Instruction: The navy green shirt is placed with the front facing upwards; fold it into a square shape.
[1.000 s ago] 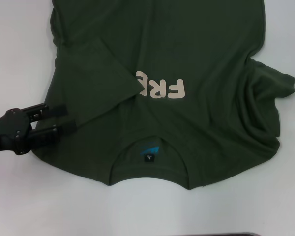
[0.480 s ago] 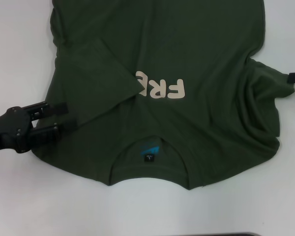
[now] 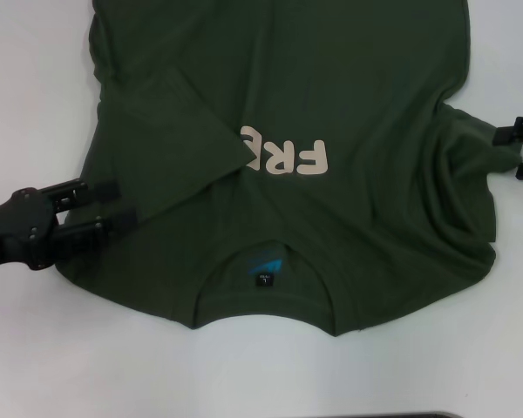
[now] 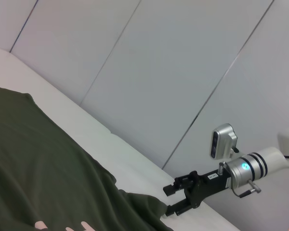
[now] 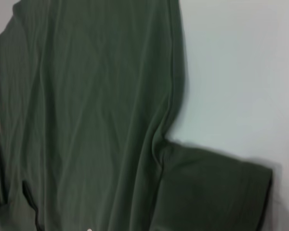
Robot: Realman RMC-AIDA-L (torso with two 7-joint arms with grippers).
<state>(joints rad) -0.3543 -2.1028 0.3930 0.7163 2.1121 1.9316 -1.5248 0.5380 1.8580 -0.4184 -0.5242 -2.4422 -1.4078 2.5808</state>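
The navy green shirt [image 3: 331, 78] lies front up on the white table, its neck with a blue label [image 3: 263, 264] nearest me. The left sleeve [image 3: 170, 148] is folded inward over part of the cream letters [image 3: 288, 157]. My left gripper [image 3: 126, 202] is open, its two fingers reaching over the shirt's left shoulder edge. Open too, my right gripper [image 3: 504, 153] sits at the rumpled right sleeve [image 3: 471, 174]. The left wrist view shows the shirt [image 4: 38, 168] and the right gripper [image 4: 166, 201] against the sleeve's edge. The right wrist view shows the shirt body [image 5: 96, 120] and a sleeve [image 5: 216, 192].
Bare white table [image 3: 35, 87] surrounds the shirt on the left, right and near sides. A dark strip [image 3: 401, 415] shows at the near edge. A pale panelled wall [image 4: 183, 72] stands beyond the table.
My right gripper has come in from the right edge to the right sleeve. The left gripper and the shirt have hardly moved.
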